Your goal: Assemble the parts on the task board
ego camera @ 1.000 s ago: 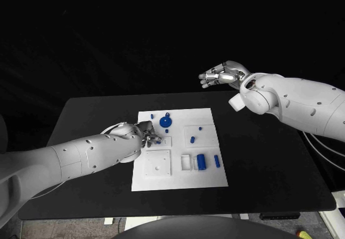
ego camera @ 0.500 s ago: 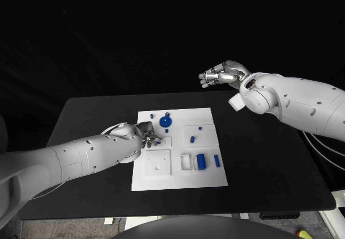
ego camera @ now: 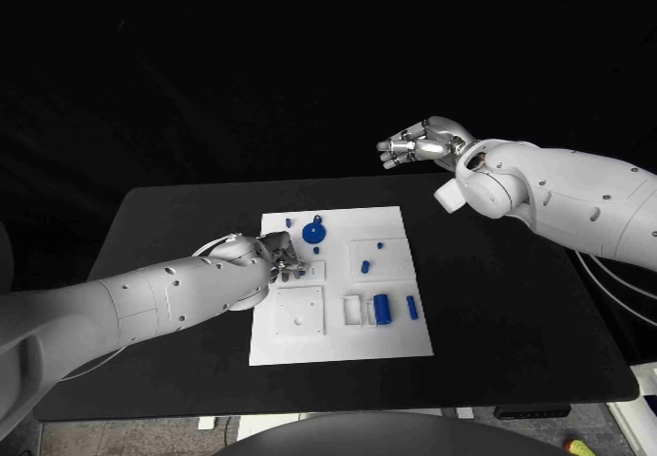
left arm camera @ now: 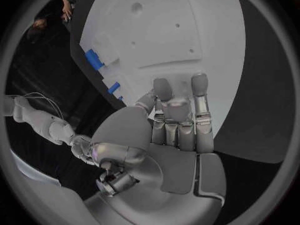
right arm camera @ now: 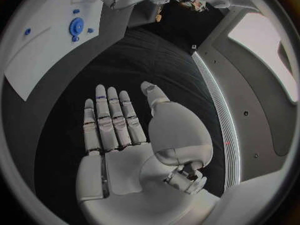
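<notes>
The white task board (ego camera: 390, 223) lies mid-table. On it are a round blue part (ego camera: 316, 231), several small blue pegs such as one (ego camera: 366, 266) near the middle, and a blue block (ego camera: 382, 307) beside a blue bar (ego camera: 412, 306) at the near right. My left hand (ego camera: 284, 261) hovers low over the board's left side. In the left wrist view its fingers (left arm camera: 178, 120) are curled against the thumb over the board (left arm camera: 187, 30), holding a small blue peg. My right hand (ego camera: 424, 142) is raised beyond the table's far edge; its palm (right arm camera: 119, 130) is flat and empty.
A raised white square plate (ego camera: 297, 311) sits on the board's near left, just in front of my left hand. The black table (ego camera: 534, 313) stretches bare to the right of the board. From the right wrist, the round blue part (right arm camera: 76, 26) shows far off.
</notes>
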Controlling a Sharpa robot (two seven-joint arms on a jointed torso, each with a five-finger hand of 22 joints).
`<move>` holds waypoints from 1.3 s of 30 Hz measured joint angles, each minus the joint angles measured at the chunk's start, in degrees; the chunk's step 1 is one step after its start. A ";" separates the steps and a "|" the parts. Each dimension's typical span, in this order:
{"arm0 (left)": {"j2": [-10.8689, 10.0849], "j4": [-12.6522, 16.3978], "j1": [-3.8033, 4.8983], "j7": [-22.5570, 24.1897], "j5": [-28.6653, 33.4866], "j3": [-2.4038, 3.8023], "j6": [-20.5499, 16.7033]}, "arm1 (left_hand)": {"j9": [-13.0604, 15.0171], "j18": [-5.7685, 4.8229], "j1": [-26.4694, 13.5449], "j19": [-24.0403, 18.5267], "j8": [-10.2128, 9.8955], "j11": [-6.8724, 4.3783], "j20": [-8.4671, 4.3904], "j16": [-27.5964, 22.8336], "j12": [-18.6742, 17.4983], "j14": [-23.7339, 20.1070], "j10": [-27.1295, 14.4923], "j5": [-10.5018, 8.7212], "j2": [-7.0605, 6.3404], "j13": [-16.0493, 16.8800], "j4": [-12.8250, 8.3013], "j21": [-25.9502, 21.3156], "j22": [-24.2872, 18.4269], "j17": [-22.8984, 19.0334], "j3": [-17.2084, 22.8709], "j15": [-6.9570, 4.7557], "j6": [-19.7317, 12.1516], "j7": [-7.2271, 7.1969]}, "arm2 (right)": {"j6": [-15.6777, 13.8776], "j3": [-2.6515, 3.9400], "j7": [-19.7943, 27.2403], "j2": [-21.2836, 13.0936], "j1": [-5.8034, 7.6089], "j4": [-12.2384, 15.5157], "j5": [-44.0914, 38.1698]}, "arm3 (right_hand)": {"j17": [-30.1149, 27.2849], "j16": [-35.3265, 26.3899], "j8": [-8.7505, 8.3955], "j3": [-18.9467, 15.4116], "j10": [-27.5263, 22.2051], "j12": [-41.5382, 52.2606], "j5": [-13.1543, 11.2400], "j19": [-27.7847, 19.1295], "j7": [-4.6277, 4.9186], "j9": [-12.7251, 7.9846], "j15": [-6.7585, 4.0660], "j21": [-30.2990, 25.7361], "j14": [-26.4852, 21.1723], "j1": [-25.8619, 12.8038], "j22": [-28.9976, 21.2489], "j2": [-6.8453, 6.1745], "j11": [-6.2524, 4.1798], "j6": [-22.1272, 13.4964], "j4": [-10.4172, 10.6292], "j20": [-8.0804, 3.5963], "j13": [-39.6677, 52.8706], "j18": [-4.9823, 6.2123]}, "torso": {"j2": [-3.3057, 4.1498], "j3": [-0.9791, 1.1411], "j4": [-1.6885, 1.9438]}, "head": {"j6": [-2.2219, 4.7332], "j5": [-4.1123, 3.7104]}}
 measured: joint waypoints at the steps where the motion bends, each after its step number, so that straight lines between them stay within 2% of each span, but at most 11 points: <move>1: 0.04 -0.11 0.00 -0.02 0.01 0.00 0.07 | -0.01 0.00 0.31 0.12 0.00 0.00 -0.12 -0.16 0.00 0.00 0.00 -0.23 0.03 0.03 0.86 -0.08 0.00 -0.10 -0.86 0.00 0.00 0.00 | 0.00 0.00 0.00 0.00 0.00 0.00 0.00 | 0.00 0.00 0.00 0.00 0.00 0.00 0.00 0.00 0.00 0.00 0.00 0.00 0.00 0.00 0.00 0.00 0.00 0.00 0.00 0.00 0.00 0.00 | 0.01 0.00 -0.01 | 0.00 -0.01; 10: -0.19 -0.59 -0.01 -0.24 0.10 0.00 0.61 | -0.02 0.00 0.15 0.19 -0.02 0.00 -0.19 -0.55 -0.22 0.00 0.00 -0.66 -1.67 0.03 2.95 -0.42 -0.01 -0.59 -4.77 0.01 -0.10 -0.09 | 0.03 0.00 -0.02 -0.03 -0.02 -0.03 0.00 | 0.00 0.00 0.00 0.00 0.00 0.00 0.00 0.00 0.00 0.00 0.00 0.00 0.00 0.00 0.00 0.00 0.00 0.00 0.00 0.00 0.00 0.00 | 0.02 0.01 0.02 | -0.09 -0.18; 16: -0.93 -0.48 0.00 -0.23 0.29 -0.01 0.55 | -0.02 0.00 -1.93 0.40 -0.02 0.00 -0.39 -1.32 -0.52 -0.20 0.00 -2.20 -4.00 0.02 4.23 -0.91 -0.01 -1.51 -7.15 -0.19 -0.10 -0.09 | 0.03 0.00 -0.03 -0.16 -0.05 -0.03 0.00 | 0.00 0.00 0.00 0.00 0.00 0.00 0.00 0.00 0.00 0.00 0.00 0.00 0.00 0.00 0.00 0.00 0.00 0.00 0.00 0.00 0.00 0.00 | 0.00 0.00 0.07 | -0.10 -0.29; 19: -1.33 -0.39 -0.07 -0.13 0.57 -0.06 0.36 | -0.06 -0.26 -3.50 0.69 -0.02 0.01 -0.69 -2.70 -0.94 -0.40 -0.01 -3.69 -7.21 -0.12 6.71 -1.59 -0.02 -2.85 -7.50 -0.39 -0.67 -0.05 | 0.03 0.00 -0.04 -0.18 -0.07 -0.02 0.00 | 0.00 0.00 0.00 0.00 0.00 0.00 0.00 0.00 0.00 0.00 0.00 0.00 0.00 0.00 0.00 0.00 0.00 0.00 0.00 0.00 0.00 0.00 | -0.01 -0.01 0.09 | -0.06 -0.31; 20: -1.45 -0.33 -0.09 -0.08 0.68 -0.08 0.27 | -1.45 -0.90 -3.92 0.69 -0.02 0.06 -0.72 -3.05 -1.06 -0.42 -0.06 -3.96 -8.75 -0.46 8.16 -1.87 -0.02 -3.09 -6.52 -0.37 -2.77 0.58 | 0.03 0.00 -0.04 -0.18 -0.08 -0.02 0.00 | 0.00 0.00 0.00 0.00 0.00 0.00 0.00 0.00 0.00 0.00 0.00 0.00 0.00 0.00 0.00 0.00 0.00 0.00 0.00 0.00 0.00 0.00 | -0.01 -0.01 0.09 | -0.03 -0.31; 23: -1.90 0.00 -0.12 0.22 1.15 -0.09 -0.27 | -6.29 -0.91 -3.93 0.67 -0.02 0.35 -0.75 -3.60 -1.06 -0.63 -0.35 -3.97 -12.59 -1.80 11.90 -2.92 -0.02 -3.25 -3.49 -0.17 -3.47 1.04 | 0.03 0.00 -0.05 -0.20 -0.09 -0.04 0.00 | 0.00 0.00 0.00 -0.24 0.00 0.00 0.00 0.00 0.00 0.00 0.00 0.00 0.00 0.00 0.00 0.00 0.00 0.00 0.24 0.00 0.00 0.00 | -0.02 -0.04 0.10 | 0.03 -0.31; 25: -2.28 0.31 -0.12 0.59 1.54 -0.09 -0.82 | -7.62 -0.91 -3.84 0.67 -0.02 0.38 -0.74 -4.16 -1.06 -0.63 -0.99 -3.97 -13.62 -2.28 13.24 -3.39 -0.02 -3.32 -3.03 -0.17 -3.70 1.27 | 0.03 0.00 -0.05 -0.21 -0.11 -0.09 0.00 | 0.00 0.00 0.00 -0.24 0.00 0.00 0.00 0.00 0.00 0.00 0.00 0.00 0.00 0.00 0.00 0.00 0.00 0.00 0.24 0.00 0.00 0.00 | -0.03 -0.04 0.12 | 0.09 -0.31; 29: -3.14 0.90 -0.03 1.67 2.51 -0.06 -2.25 | -8.88 -0.91 -4.34 0.47 -0.02 0.60 -0.94 -5.01 -1.06 -1.04 -1.93 -3.97 -14.26 -2.89 14.39 -4.40 -0.02 -3.55 -2.96 -0.17 -4.77 1.67 | 0.02 0.00 -0.06 -0.26 -0.13 -0.16 0.00 | 0.00 0.00 0.00 -0.24 0.00 0.00 0.00 0.00 0.00 0.00 0.00 0.00 0.00 0.00 0.00 0.00 0.00 0.00 0.24 0.00 0.00 0.00 | -0.07 -0.04 0.12 | 0.24 -0.32; 33: -3.81 1.38 0.19 3.30 3.89 0.09 -3.99 | -9.61 -0.90 -5.99 0.48 -0.02 0.95 -0.93 -6.81 -1.27 -2.06 -3.66 -3.90 -15.88 -3.69 17.44 -6.22 -0.02 -4.55 -3.81 0.05 -6.54 2.18 | 0.01 0.00 -0.07 -0.29 -0.14 -0.22 -0.02 | 0.00 0.00 0.00 -0.24 0.00 0.00 0.00 0.00 0.00 0.00 0.00 0.00 0.00 0.00 0.00 0.00 0.00 0.00 0.24 0.00 0.00 0.00 | -0.07 -0.01 0.11 | 0.43 -0.31; 37: -4.41 2.01 0.53 5.51 5.63 0.25 -5.62 | -10.22 -0.90 -6.38 -0.79 -0.02 1.61 -0.27 -9.32 -2.76 -3.76 -5.91 -3.09 -15.33 -5.30 18.24 -9.01 -1.05 -6.66 -8.91 0.90 -8.46 2.96 | 0.00 0.00 -0.08 -0.32 -0.15 -0.32 -0.03 | 0.00 0.00 0.00 -0.24 0.00 0.00 0.00 0.00 0.00 0.00 0.00 0.00 0.00 0.00 0.00 0.00 0.00 0.00 0.24 0.00 0.00 0.00 | -0.07 -0.01 0.09 | 0.61 -0.25; 39: -4.74 2.41 0.68 6.76 6.47 0.57 -6.41 | -10.44 -0.89 -4.81 -0.87 -0.02 1.77 -0.19 -10.99 -4.02 -4.02 -6.08 -2.04 -13.79 -7.28 15.96 -10.70 -2.32 -7.86 -9.54 1.16 -8.71 3.20 | 0.00 0.00 -0.09 -0.34 -0.15 -0.38 -0.03 | 0.00 0.00 0.00 -0.24 0.00 0.00 0.00 0.00 0.00 0.00 0.00 0.00 0.00 0.00 0.00 0.00 0.00 0.00 0.24 0.00 0.00 0.00 | -0.07 -0.01 0.08 | 0.68 -0.24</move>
